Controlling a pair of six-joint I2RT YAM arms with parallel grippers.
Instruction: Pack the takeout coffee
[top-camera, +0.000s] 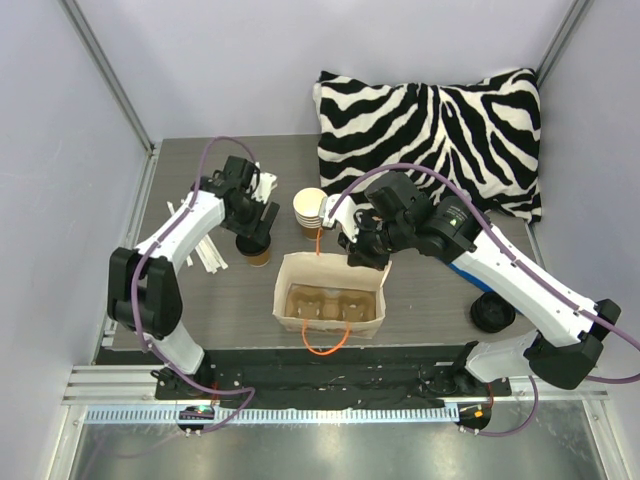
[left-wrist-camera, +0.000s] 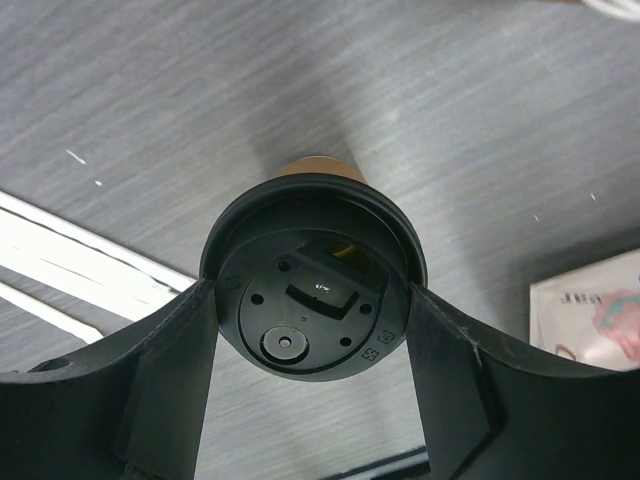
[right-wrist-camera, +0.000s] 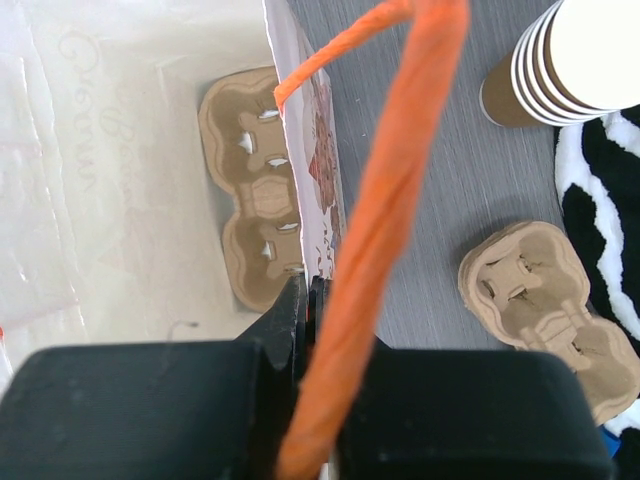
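Takeout coffee (left-wrist-camera: 312, 285): brown paper cup under a black lid, standing on the grey table (left-wrist-camera: 480, 110), left of the paper bag (top-camera: 350, 325) and outside it.
Left gripper (top-camera: 256, 232): clamped on the lid's rim, one finger (left-wrist-camera: 170, 390) touching each side.
Right gripper (right-wrist-camera: 305, 300): pinched tight on the bag's far right rim, with the orange handle (right-wrist-camera: 390, 200) draped over it.
Inside the bag: one pulp cup carrier (right-wrist-camera: 255, 190); a second carrier (right-wrist-camera: 535, 300) lies on the table outside.
Writing: faint cursive on the bag's inner wall (too pale to read); small embossed marks on the lid, illegible; printed outer wall of the bag, letters blurred.
Nearby: stack of cream cups (top-camera: 310, 210), zebra pillow (top-camera: 430, 130).
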